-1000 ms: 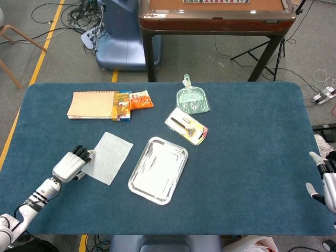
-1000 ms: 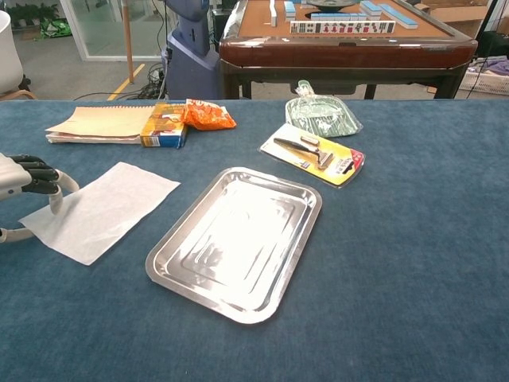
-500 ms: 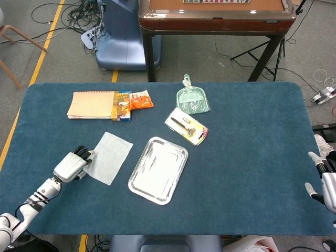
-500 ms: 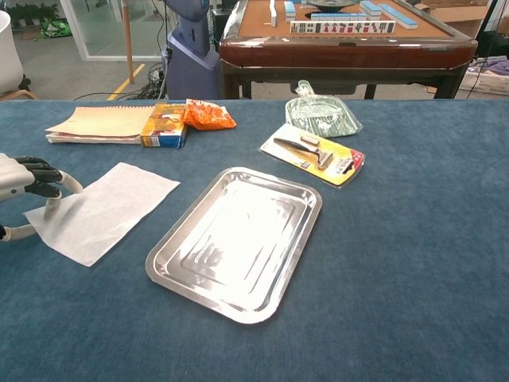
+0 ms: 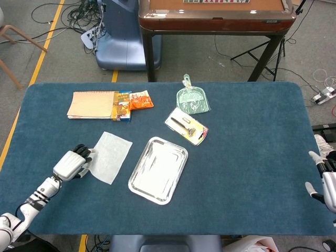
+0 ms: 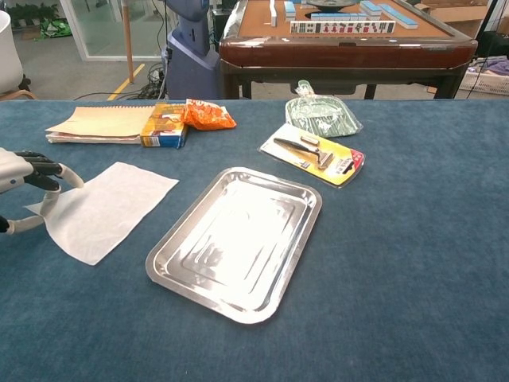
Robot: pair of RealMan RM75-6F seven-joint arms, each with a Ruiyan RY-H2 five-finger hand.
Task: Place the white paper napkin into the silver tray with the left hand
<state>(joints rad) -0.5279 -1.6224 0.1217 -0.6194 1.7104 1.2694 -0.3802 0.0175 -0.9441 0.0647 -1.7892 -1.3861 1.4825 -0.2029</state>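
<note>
The white paper napkin lies flat on the blue table cloth, left of the silver tray. My left hand is at the napkin's left edge. Its dark fingers curl over that edge and the thumb sits below, pinching the corner, which is slightly lifted. The tray holds nothing. My right hand hangs at the table's far right edge with fingers apart, holding nothing; the chest view does not show it.
A tan notebook, a snack box and an orange packet lie behind the napkin. A green dustpan and a yellow-carded tool lie behind the tray. A wooden table stands beyond.
My left hand has crept slightly right and up with the napkin's left edge; the napkin has bent up a little at that edge. The right hand has stayed put.
</note>
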